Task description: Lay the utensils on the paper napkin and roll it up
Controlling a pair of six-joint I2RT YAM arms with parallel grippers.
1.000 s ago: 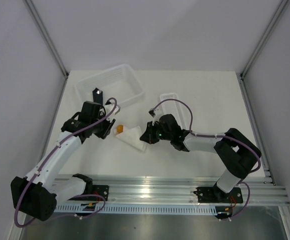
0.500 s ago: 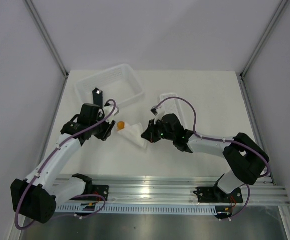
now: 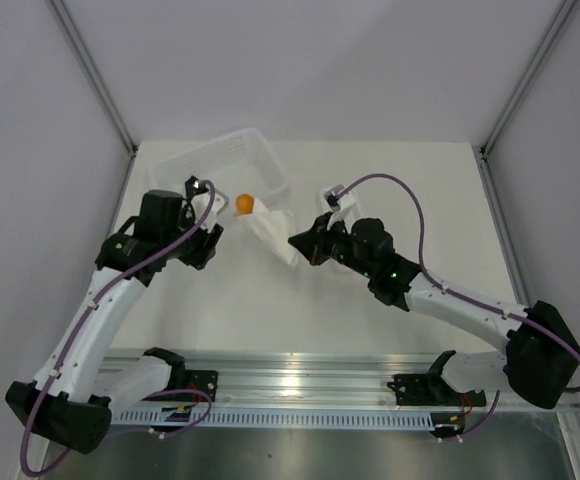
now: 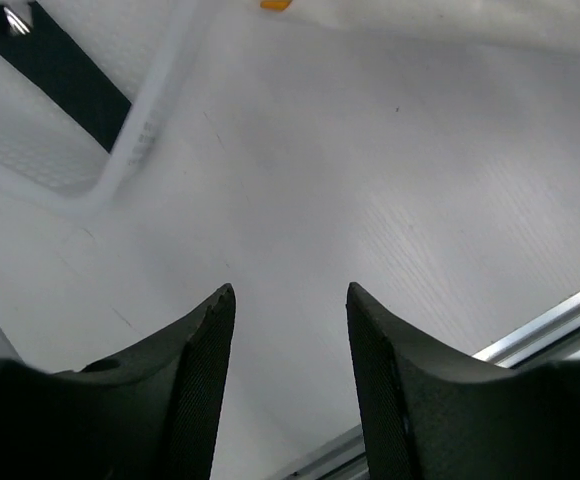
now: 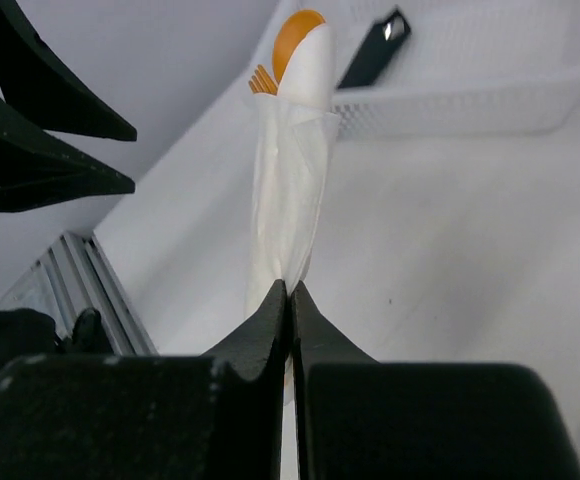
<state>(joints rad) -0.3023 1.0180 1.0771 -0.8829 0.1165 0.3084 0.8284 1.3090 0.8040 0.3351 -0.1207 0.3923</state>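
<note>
The napkin [image 3: 273, 236], rolled around the utensils [image 3: 242, 204], stretched its long axis straight away from the right pincer [image 3: 304, 243], clenched on its near end, toward the basket [image 3: 210, 160]. The left pincer [image 3: 206, 244] stood parted, empty, well apart leftward.

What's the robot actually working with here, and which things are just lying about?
In the job:
- paper napkin, rolled around the orange utensils
- right gripper, pinching the roll's end

Just lying about:
- slotted white basket
- black block in it
- narrow white tray
</note>
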